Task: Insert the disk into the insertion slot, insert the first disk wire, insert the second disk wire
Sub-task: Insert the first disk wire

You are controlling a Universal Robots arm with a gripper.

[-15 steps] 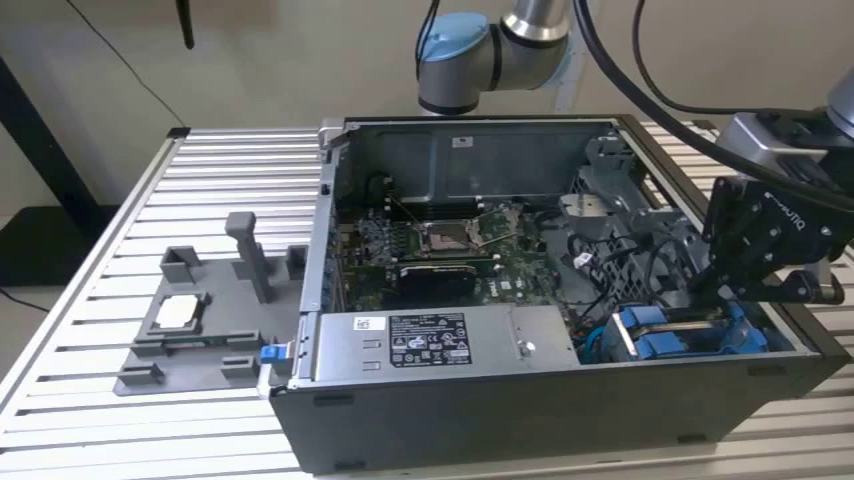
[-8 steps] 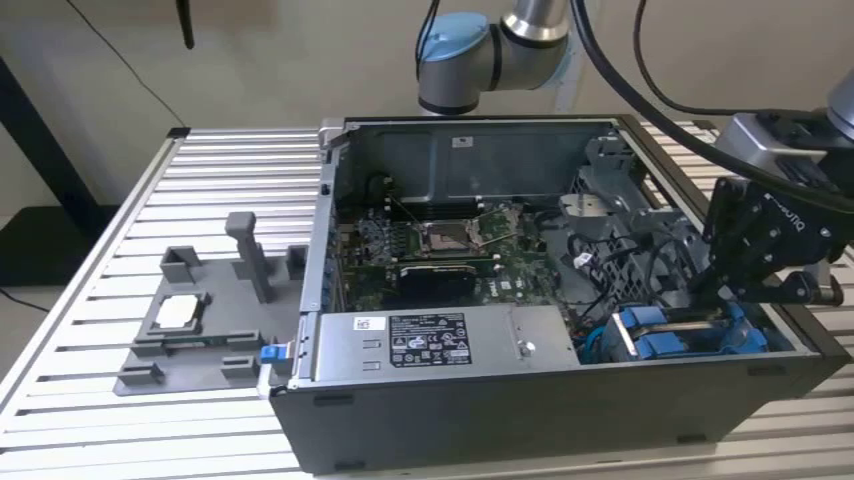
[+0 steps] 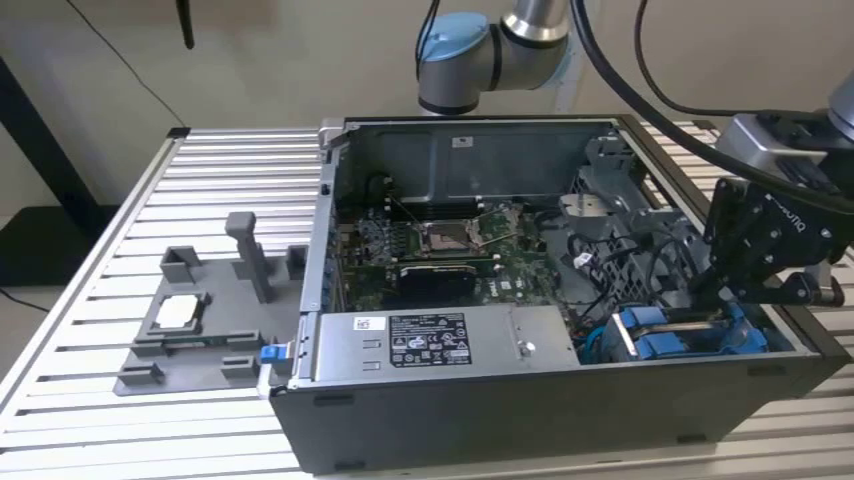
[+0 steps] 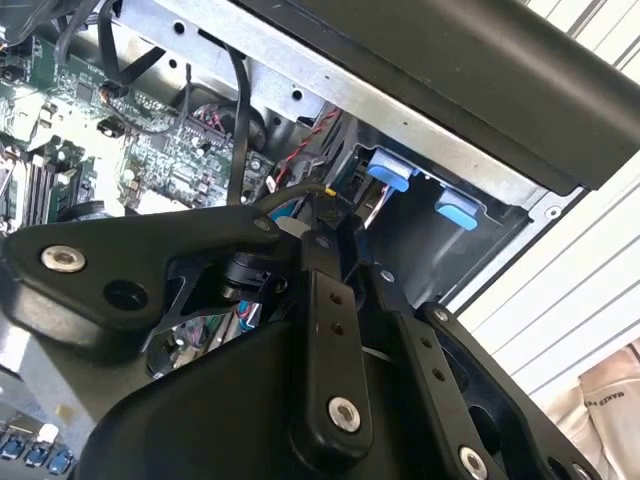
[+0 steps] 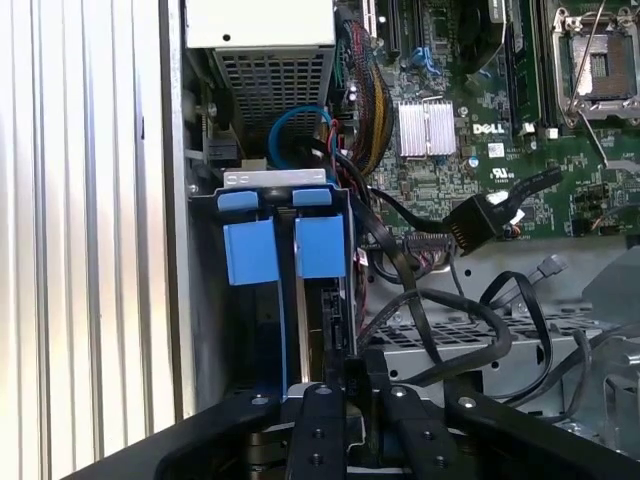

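Note:
The disk (image 3: 678,338) sits in the insertion slot (image 3: 790,345) at the case's front corner on the exterior view's right, with its blue carrier tabs showing. In the first wrist view the blue carrier (image 5: 285,250) lies deep in the grey bay (image 5: 200,300). My gripper (image 3: 731,300) hangs just above the disk's end. Its fingers (image 4: 328,300) are drawn together on a black wire connector (image 4: 330,207) at the disk's edge (image 5: 335,335). Another black disk wire connector (image 5: 480,222) hangs loose over the motherboard.
A grey labelled power-supply box (image 3: 427,345) fills the case's front beside the bay. Black cables (image 5: 450,320) loop over the metal cage beside the gripper. A grey fixture with upright posts (image 3: 214,320) stands on the slatted table (image 3: 120,230) at the exterior view's left.

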